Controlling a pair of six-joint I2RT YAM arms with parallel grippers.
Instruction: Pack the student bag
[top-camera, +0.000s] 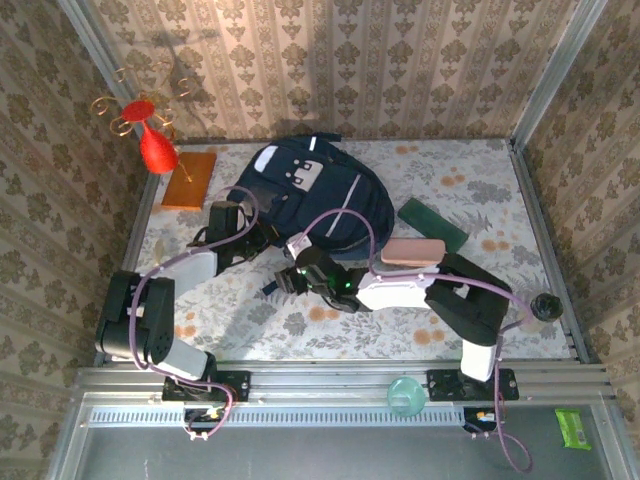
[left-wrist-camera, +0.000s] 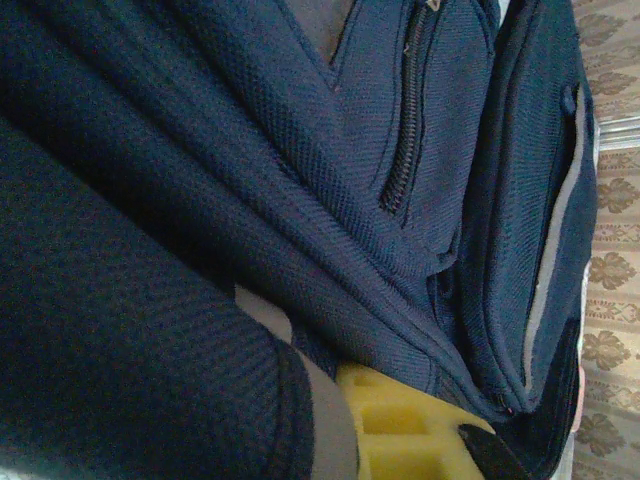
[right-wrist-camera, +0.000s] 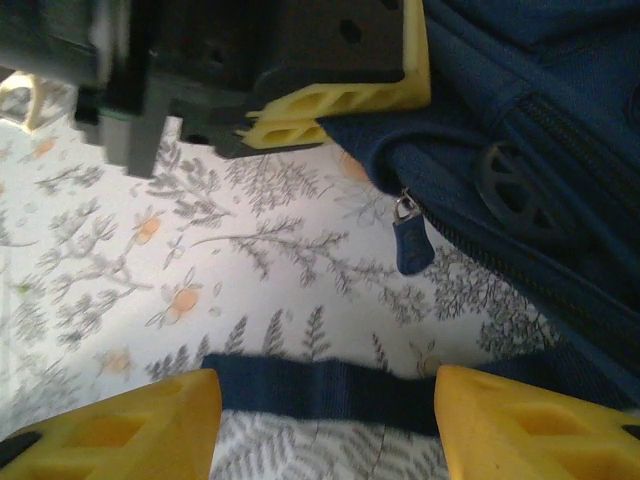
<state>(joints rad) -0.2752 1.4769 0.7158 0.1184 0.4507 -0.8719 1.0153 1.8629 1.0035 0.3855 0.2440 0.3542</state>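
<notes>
The left end effector (right-wrist-camera: 330, 105) is pressed together, apparently pinching the near edge of the bag (top-camera: 330, 200). Just beside it, the right end effector (right-wrist-camera: 325, 415) stands spread over the table (top-camera: 450, 200), a strap (right-wrist-camera: 320, 385) between its fingers.

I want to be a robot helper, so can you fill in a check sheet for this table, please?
Surface: floral cloth, lying flat.
Job's things: student bag lying at the back.
Clutter: red ornament, orange board, dark green book, pink case.
Grippers: left gripper shut on the bag's edge; right gripper open over a navy strap.
Cables: lilac cables along both arms.
Surroundings: patterned walls, metal frame.
</notes>
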